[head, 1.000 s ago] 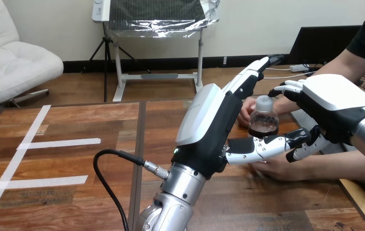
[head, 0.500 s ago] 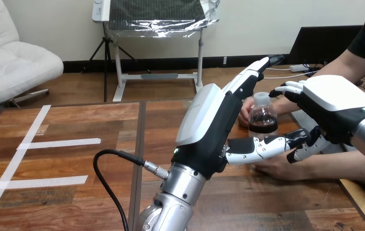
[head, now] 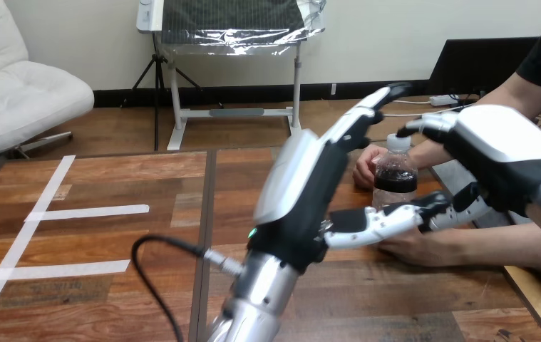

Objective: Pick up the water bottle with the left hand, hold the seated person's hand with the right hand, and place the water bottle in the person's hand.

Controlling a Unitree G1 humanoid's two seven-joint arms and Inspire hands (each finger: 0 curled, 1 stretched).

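The wooden tabletop (head: 110, 285) runs out ahead, and everything that matters sits toward its right side. The left arm (head: 260, 299) rises from the bottom edge, and the left robot hand (head: 303, 189) is spread wide, with its fingers (head: 363, 114) straight and reaching up and away and its thumb (head: 374, 219) stretched out to the right, clamped on nothing. The right robot hand (head: 499, 149) hangs at the right, above the person's lower hand (head: 417, 247), which is curled by the lower part of the bottle. From here I cannot tell whether this robot hand is spread or closed, or whether it touches the person at all.

The person's upper hand (head: 366, 165) is curled just beside the bottle (head: 395, 174), on its left. The bottle is upright with its long axis vertical, dark liquid in its lower half and a pale cap (head: 398, 142) on top. It lies just right of the left palm, in the gap between that hand's thumb and fingers. Its base is hidden behind the thumb, so I cannot say if it rests on the tabletop. It stands between the two robot hands. The left one looks nearer and faces it, so I would judge that the coming move turns on whether that hand closes around the bottle or lets it go.
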